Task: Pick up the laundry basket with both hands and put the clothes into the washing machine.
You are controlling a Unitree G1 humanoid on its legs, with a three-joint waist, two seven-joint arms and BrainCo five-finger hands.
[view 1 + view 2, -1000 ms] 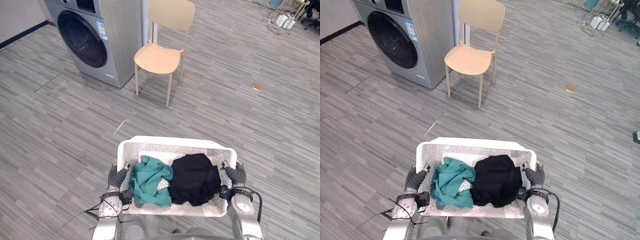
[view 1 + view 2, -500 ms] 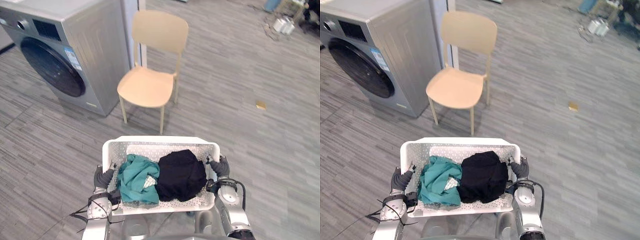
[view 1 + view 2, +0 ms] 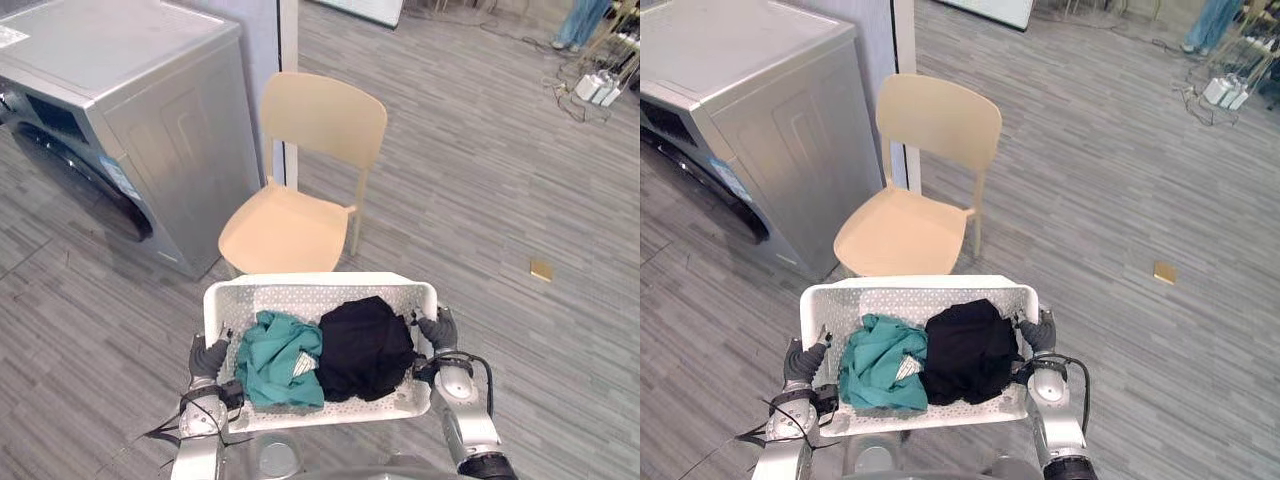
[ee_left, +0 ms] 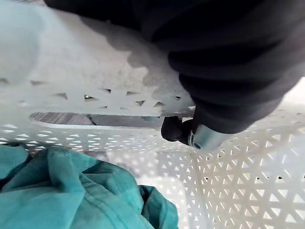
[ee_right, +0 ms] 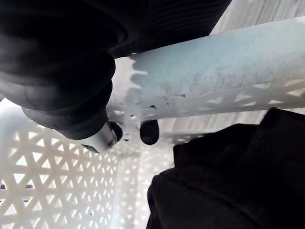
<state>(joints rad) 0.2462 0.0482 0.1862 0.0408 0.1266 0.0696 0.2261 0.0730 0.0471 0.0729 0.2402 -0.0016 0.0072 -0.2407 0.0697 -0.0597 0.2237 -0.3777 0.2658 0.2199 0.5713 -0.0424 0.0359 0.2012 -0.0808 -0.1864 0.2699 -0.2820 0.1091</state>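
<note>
Grey plank floor throughout, with a silver washing machine (image 3: 150,150) at upper left and a pale chair (image 3: 285,230) at centre, just above the load. At lower centre, white laundry basket (image 3: 320,283), carried level, with a teal garment (image 3: 280,358) lying left and a black garment (image 3: 365,345) right, both inside. Clamped at either end: left hand (image 3: 208,358) at lower left, right hand (image 3: 437,330) at lower right, fingers hooked through the handle slots under the rim. Probably gripped so to share the weight and prevent tipping. Clothes not yet in the drum.
</note>
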